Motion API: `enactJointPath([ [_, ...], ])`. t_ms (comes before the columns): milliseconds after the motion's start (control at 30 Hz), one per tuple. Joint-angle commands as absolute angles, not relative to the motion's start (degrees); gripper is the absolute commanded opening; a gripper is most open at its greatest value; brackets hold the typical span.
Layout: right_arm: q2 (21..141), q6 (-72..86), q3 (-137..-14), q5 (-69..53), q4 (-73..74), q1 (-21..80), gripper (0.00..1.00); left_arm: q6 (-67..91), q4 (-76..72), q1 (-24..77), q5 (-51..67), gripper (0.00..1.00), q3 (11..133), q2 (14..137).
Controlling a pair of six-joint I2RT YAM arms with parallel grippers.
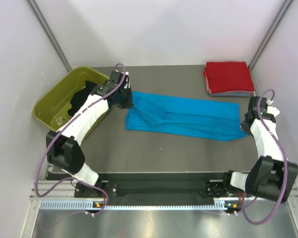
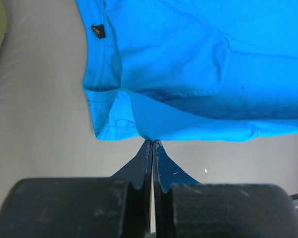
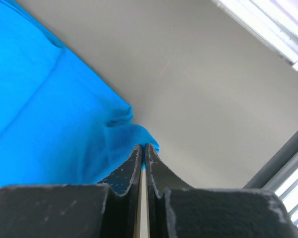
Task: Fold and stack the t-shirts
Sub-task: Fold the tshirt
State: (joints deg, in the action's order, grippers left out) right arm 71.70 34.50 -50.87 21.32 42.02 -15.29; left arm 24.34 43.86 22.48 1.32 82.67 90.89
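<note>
Nearest the overhead camera, the left arm (image 1: 82, 121) and right arm (image 1: 265, 144) rise from the front edge of the table (image 1: 154, 148). I count four shirts and one olive-green tub (image 1: 49, 96). The tub sits at the far left, just beside the left arm, with the black t-shirt (image 1: 79, 99) lying loose inside it. At the far right corner the red t-shirt (image 1: 228, 77) lies folded on the grey-blue t-shirt (image 1: 233, 93), close behind the right gripper. The turquoise t-shirt (image 1: 188, 116) lies across the middle of the table between the two arms. The left gripper (image 1: 125, 101) is at its left end and the right gripper (image 1: 244, 126) at its right end. From the left wrist, I see the fingers (image 2: 144, 163) pressed together, and the shirt's hem draws to a point right at their tips, so they look pinched on a bit of cloth. A small black label (image 2: 98, 31) shows on a stitched edge. From the right wrist, the fingers (image 3: 131, 168) are likewise closed, with a bunched corner of turquoise cloth meeting their tips and bare table beyond.
</note>
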Motion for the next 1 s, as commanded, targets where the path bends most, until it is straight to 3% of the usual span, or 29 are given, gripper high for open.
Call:
enactJointPath([
  [0,66.19,35.15,-50.28,23.73,44.30,-15.82,0.00,24.70,42.89,22.68,1.76,0.00,81.48,86.58],
  [500,63.98,31.22,-46.58,19.87,38.59,-15.82,0.01,25.40,41.75,22.76,0.71,0.00,78.92,87.61],
  [967,83.84,25.05,-55.28,16.44,29.10,-14.50,0.01,24.43,45.70,22.59,-5.80,0.00,95.61,106.78],
])
